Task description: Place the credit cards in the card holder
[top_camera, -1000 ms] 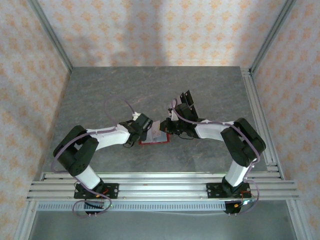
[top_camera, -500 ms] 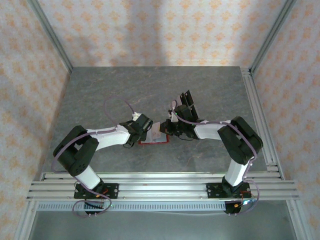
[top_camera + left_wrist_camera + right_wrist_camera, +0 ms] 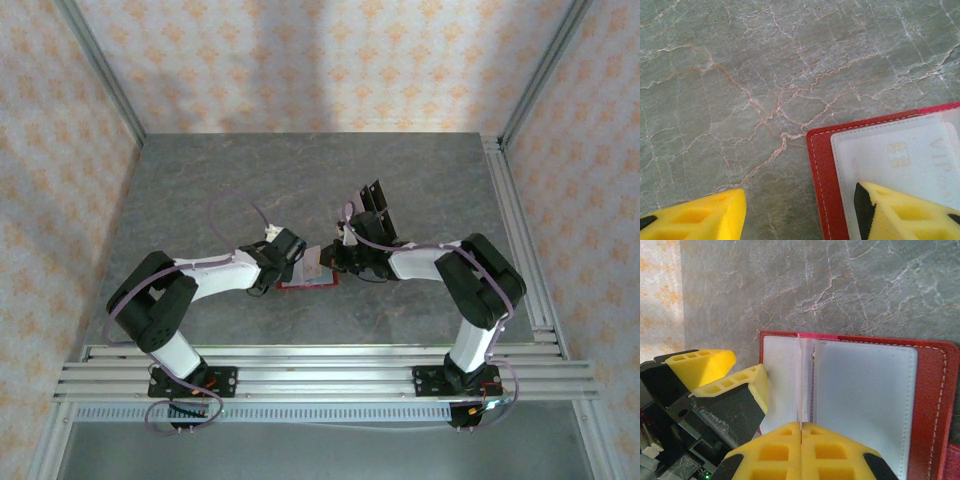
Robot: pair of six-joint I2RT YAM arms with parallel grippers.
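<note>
The card holder (image 3: 310, 282) is a red wallet lying open on the grey table between both arms. My right gripper (image 3: 801, 427) is shut on a thin pale credit card (image 3: 800, 380), held edge-on with its far end at the fold between the wallet's pale pockets (image 3: 865, 390). My left gripper (image 3: 800, 192) is open; one yellow finger (image 3: 900, 210) presses on the clear pocket, the other (image 3: 695, 215) is over bare table. Another credit card (image 3: 910, 152), marked VIP, shows through that pocket. The red edge (image 3: 820, 170) runs between the fingers.
A few dark cards (image 3: 375, 200) lie fanned on the table just behind the right gripper (image 3: 334, 258). Aluminium frame rails (image 3: 520, 240) line the right and near edges, and patterned walls close in the table on three sides.
The right arm has shifted slightly, its elbow drawn in a little. Both grippers stay at the wallet with the same hold.
</note>
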